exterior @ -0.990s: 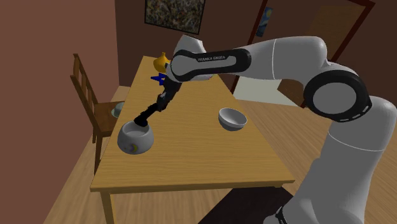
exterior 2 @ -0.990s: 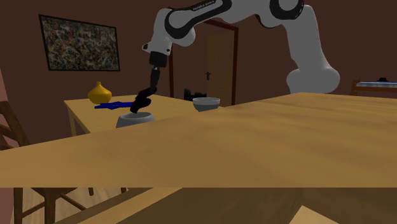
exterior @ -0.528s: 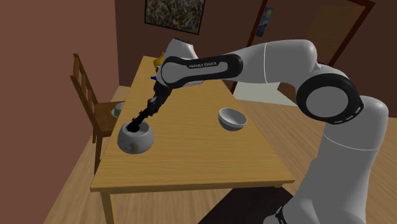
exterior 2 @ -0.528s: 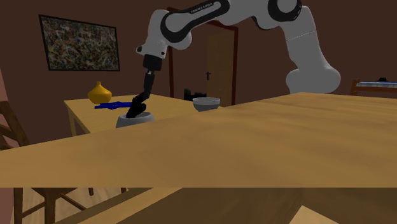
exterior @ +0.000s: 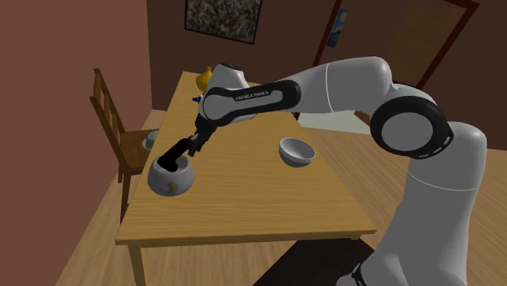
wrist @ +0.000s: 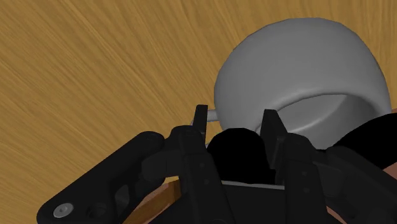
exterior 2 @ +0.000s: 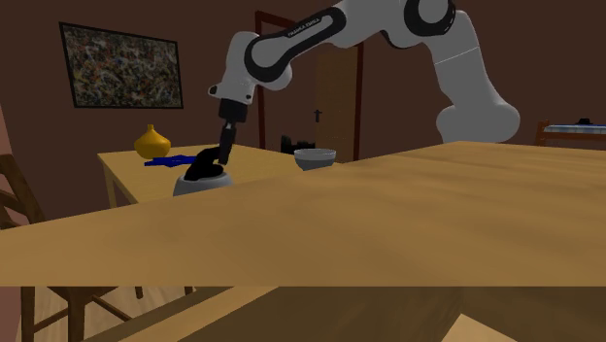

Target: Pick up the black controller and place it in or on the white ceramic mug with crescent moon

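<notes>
The mug (exterior: 171, 179) is pale grey with a yellow crescent on its side and stands near the table's left edge in the shoulder view. The black controller (exterior: 173, 153) slants down with its lower end inside the mug's mouth. My gripper (exterior: 193, 140) is shut on the controller's upper end, just above and to the right of the mug. In the second exterior view the controller (exterior 2: 204, 164) pokes up out of the mug (exterior 2: 201, 185) below the gripper (exterior 2: 225, 146). In the wrist view both fingers (wrist: 272, 127) clasp the controller (wrist: 236, 153) in front of the mug (wrist: 299, 70).
A white bowl (exterior: 296, 151) sits on the wooden table (exterior: 244, 203) to the right of the mug. A yellow vase (exterior: 206, 78) and a blue object (exterior 2: 167, 161) lie at the far end. A wooden chair (exterior: 114, 130) holding a small bowl (exterior: 149, 140) stands beside the table.
The arm has swung lower and toward the shoulder view's left. The controller has gone from hanging above the mug's rim to resting with its lower end inside the mug.
</notes>
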Robot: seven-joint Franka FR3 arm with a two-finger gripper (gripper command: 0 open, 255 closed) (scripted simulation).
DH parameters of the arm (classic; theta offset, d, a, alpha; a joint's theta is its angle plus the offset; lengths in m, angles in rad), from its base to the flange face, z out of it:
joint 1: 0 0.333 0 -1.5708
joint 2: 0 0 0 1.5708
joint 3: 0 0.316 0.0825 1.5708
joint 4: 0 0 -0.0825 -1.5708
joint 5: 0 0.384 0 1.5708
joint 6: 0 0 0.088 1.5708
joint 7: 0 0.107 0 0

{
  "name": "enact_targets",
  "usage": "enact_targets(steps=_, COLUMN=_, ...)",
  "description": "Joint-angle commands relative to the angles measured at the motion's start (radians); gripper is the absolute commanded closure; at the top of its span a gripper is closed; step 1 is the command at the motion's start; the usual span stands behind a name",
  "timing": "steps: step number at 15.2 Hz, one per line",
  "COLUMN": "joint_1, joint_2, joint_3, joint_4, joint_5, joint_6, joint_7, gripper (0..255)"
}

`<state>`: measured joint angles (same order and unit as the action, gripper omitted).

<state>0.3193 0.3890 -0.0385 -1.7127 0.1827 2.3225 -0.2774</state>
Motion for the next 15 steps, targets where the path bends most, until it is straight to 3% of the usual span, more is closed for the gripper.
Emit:
enact_targets(steps=1, joint_1=0.003, joint_2=0.004, joint_3=0.004, joint_4=-0.017, joint_5=0.003, joint_6=0.012, joint_7=-0.003, gripper=255)
enact_targets(steps=7, joint_1=0.003, joint_2=0.004, joint_3=0.004, joint_4=-0.017, joint_5=0.003, joint_6=0.012, joint_7=-0.003, gripper=255)
enact_targets(steps=8, joint_1=0.003, joint_2=0.005, joint_3=0.003, joint_4=-0.014, joint_5=0.003, joint_6=0.01, joint_7=-0.003, gripper=0)
enact_targets(steps=13, joint_1=0.003, joint_2=0.004, joint_3=0.004, joint_4=-0.017, joint_5=0.003, joint_6=0.012, joint_7=-0.003, gripper=0)
enact_targets(steps=15, joint_1=0.001, joint_2=-0.039, joint_3=-0.001, joint_4=-0.014, joint_5=-0.003, joint_6=-0.035, joint_7=0.0, gripper=0)
